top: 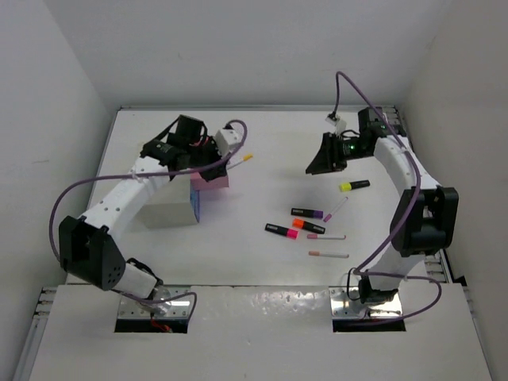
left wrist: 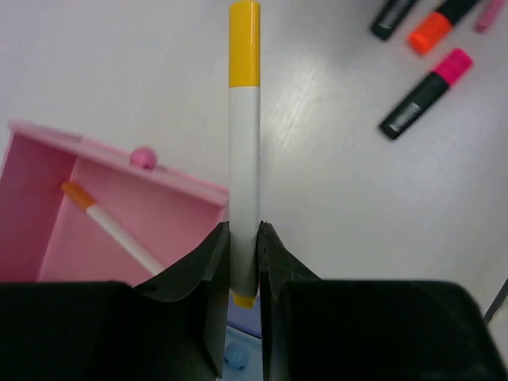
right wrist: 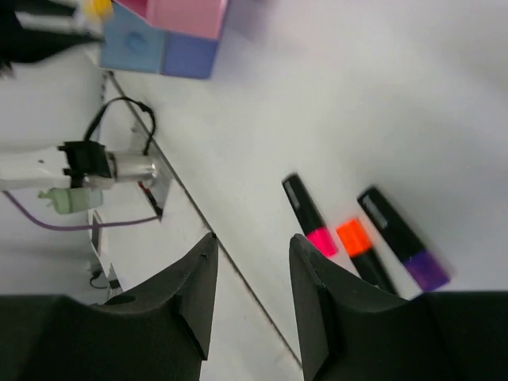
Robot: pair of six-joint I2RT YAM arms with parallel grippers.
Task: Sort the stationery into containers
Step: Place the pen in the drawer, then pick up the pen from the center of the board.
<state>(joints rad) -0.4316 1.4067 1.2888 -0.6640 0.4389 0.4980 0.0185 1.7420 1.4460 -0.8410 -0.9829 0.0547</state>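
Tallying near to far, all loose on the white counter point(top: 262, 135) to the right of the open pastel pink plastic drawer point(top: 210, 182): a thin white pen point(top: 329, 255), a pink-tipped white pen point(top: 327, 236), a pink-capped black highlighter point(top: 282, 231), an orange-capped black highlighter point(top: 308, 226), a purple-capped black highlighter point(top: 308, 213), a purple-tipped white pen point(top: 336, 209) and a yellow-capped black highlighter point(top: 355, 186).

Inside the drawer: one orange-tipped white pen point(left wrist: 111, 226).

Left tool point(left wrist: 244, 262) is clamped on a yellow-capped white pen point(left wrist: 244, 159) at the drawer's right corner, not yet released.

Right tool point(right wrist: 252, 242) is beyond the drawer to the right, jaws apart, empty.

Judgement: one item visibly sorted, one in delivery, seven left.
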